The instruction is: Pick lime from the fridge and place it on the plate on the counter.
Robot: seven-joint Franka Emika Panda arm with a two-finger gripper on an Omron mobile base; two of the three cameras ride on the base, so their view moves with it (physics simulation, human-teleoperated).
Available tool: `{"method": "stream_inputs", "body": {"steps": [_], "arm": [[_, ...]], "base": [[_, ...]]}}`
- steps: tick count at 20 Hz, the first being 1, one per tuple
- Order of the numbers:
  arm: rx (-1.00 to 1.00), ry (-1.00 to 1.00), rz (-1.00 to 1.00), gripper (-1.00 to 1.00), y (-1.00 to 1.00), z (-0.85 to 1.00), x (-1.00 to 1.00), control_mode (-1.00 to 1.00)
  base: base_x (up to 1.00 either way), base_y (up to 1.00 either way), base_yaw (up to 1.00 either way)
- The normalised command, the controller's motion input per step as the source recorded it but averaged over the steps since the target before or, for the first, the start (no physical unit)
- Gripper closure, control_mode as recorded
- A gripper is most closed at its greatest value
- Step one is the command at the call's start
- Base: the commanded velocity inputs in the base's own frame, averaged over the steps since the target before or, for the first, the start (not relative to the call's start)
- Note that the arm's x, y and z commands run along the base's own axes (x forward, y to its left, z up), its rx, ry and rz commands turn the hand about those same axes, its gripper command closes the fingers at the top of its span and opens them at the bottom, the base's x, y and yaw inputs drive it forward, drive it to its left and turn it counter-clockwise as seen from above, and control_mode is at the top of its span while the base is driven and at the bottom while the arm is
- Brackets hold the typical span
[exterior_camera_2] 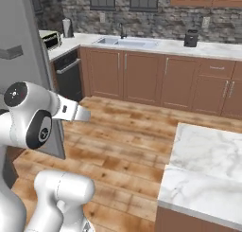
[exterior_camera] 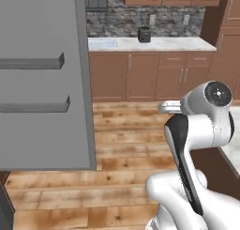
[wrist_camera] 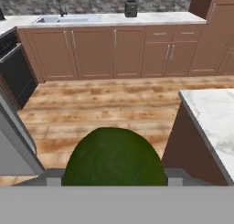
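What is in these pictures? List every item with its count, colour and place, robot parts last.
lime: one, dark green, held between the fingertips at the bottom of the hand view.
fridge door: one, grey, open at the left, with two grey racks.
counter: one, white marble with grey veins, to the arm's right.
back worktop: one, pale, along the stone wall over brown cabinets.
sink: one, pale, set in the back worktop, dark tap behind.
black box-shaped appliance: one, on the back worktop.
toaster oven: one, silver, far left of the back worktop.
dishwasher: one, black, under that corner.
floor: wood planks, light brown.
arm: one, white with dark joints.
gripper: one, shut on the lime.
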Motion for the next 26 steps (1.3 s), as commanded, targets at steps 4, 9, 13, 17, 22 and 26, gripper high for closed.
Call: {"method": "stream_inputs", "body": {"steps": [4,9,13,17,22,26], "arm": [[0.00,0.00,0.00,1.00,0.00,0.00,0.00,1.00],[0.00,0.00,0.00,1.00,0.00,0.00,0.00,1.00],[0.00,0.00,0.00,1.00,0.00,0.00,0.00,1.00],[0.00,0.00,0.00,1.00,0.00,0.00,0.00,1.00],[0.00,0.00,0.00,1.00,0.00,0.00,0.00,1.00],[0.00,0.00,0.00,1.00,0.00,0.00,0.00,1.00]], "base": [[0.25,-0.26,-0.25],[0.34,-0.16,-0.23],[0.48,-0.08,-0.19],[0.56,-0.01,-0.15],[0.72,0.00,-0.09],[0.82,0.00,-0.05]]}}
